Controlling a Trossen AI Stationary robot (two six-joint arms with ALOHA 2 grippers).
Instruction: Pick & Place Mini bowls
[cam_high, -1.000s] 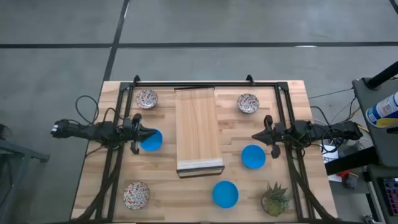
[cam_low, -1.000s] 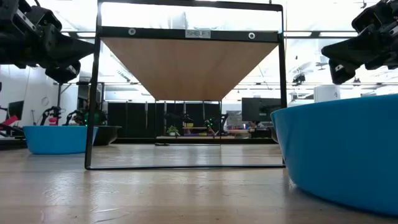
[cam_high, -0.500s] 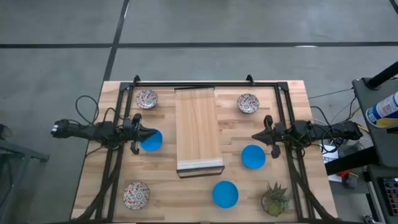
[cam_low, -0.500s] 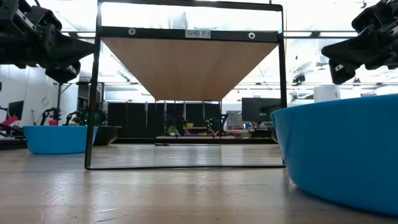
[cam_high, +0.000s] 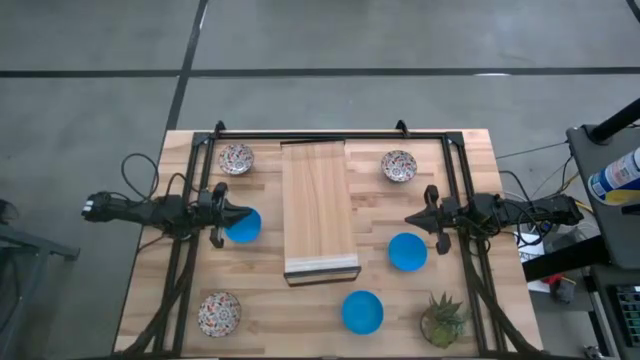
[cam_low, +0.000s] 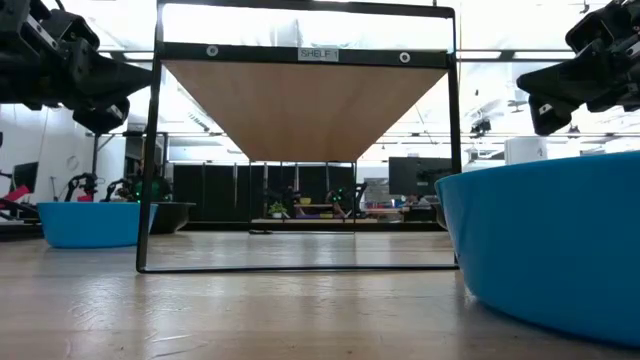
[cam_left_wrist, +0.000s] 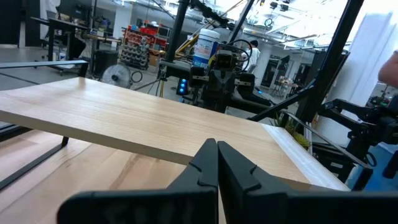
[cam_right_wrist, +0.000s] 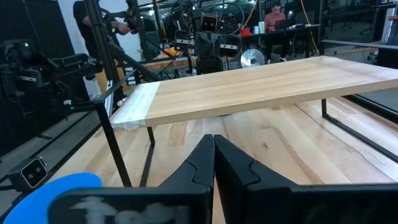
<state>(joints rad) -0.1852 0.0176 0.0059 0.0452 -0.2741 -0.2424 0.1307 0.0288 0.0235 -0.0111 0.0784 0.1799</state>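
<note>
mini bowls, six counted from above, all resting on the butcher-block wooden table, none on the long pale wooden board raised on a black metal frame down the table's middle. three plain bright blue round bowls: one just left of the board and partly under the left arm's tip, one right of the board beside the right arm, one near the front edge below the board's lower end. three whitish bowls with red-and-dark speckled pattern: back left, back right, front left. small green potted plant at the front right corner, apart from the bowls. left gripper, fingers pressed together and holding nothing, hovers at the near edge of the left blue bowl; right gripper, fingers likewise together and bare, hovers above the table, just behind the right blue bowl. progress, as a judgement: nothing gripped, nothing placed, so the task looks to be at its start, with all six bowls left to move. writing: a small white label on the frame's top bar in the low view, apparently "shelf 1" though too small to be sure; the blue-and-white container beyond the table's right edge bears print that cannot be read.
</note>
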